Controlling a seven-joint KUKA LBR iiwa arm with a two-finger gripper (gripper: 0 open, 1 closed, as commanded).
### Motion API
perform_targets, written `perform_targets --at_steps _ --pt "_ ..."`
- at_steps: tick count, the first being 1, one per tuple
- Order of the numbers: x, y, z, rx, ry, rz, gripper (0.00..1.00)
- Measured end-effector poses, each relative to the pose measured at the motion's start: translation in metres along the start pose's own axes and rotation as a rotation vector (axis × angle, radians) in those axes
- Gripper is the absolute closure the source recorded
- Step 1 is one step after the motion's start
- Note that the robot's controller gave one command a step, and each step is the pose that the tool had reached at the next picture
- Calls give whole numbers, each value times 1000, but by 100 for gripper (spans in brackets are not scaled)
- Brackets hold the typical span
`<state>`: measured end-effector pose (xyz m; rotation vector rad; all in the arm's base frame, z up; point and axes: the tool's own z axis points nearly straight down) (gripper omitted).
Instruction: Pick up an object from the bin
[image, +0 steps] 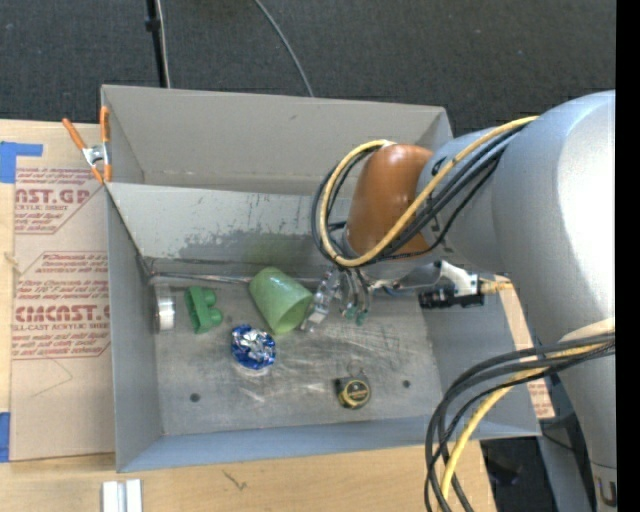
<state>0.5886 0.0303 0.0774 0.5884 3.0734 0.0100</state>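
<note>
My gripper (338, 304) hangs low over the middle of the bin, its fingers apart with nothing between them. The left fingertip (320, 303) is right beside the mouth of a pale green plastic cup (279, 297) that lies on its side; whether they touch I cannot tell. A crumpled blue and white wrapper ball (253, 348) rests on the bin floor just in front of the cup. A small yellow and black tape measure (352, 391) lies near the front wall, below the gripper.
A green plastic block (205, 310) and a silver cylinder (164, 309) lie at the left wall. The orange wrist cover and looping cables hang over the bin's right back part.
</note>
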Motion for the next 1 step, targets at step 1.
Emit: perform_targets --at_steps 1 --pt "3 -9 -129 4 3 -72 100"
